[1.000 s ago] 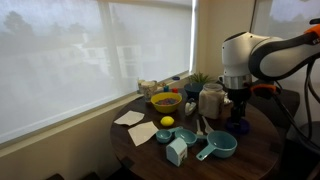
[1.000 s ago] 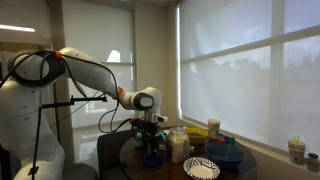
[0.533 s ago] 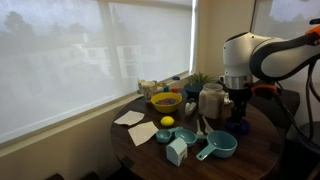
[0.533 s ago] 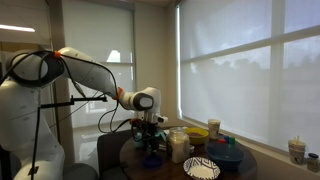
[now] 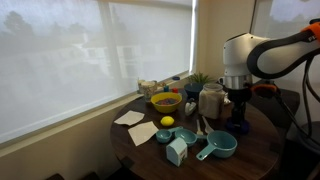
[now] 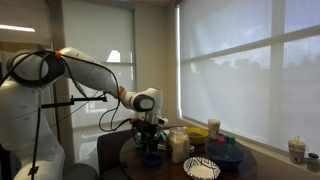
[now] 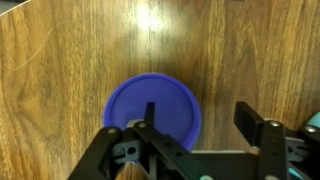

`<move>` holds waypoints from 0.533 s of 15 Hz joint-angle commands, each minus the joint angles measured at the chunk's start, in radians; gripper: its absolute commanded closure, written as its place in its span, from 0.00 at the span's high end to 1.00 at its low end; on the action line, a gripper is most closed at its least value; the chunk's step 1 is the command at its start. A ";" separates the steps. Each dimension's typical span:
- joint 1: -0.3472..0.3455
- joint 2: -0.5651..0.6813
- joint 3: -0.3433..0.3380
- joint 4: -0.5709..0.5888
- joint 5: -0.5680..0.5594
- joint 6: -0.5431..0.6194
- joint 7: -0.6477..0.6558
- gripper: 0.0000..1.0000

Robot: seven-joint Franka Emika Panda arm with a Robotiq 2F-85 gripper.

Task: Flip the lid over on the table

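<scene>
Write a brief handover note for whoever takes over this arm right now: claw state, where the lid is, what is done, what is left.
Claw: open, holding nothing. In the wrist view one finger is over the lid, the other past its rim.
Lid: lies flat on the table, blue face up, not gripped.
Done: the claw is lined up at the lid's edge; no flip yet.
Left: close on the rim, lift, turn the lid over, set it down on the table, let go.
</scene>
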 commanded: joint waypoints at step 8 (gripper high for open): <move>-0.004 0.028 -0.027 -0.002 0.034 0.012 -0.070 0.02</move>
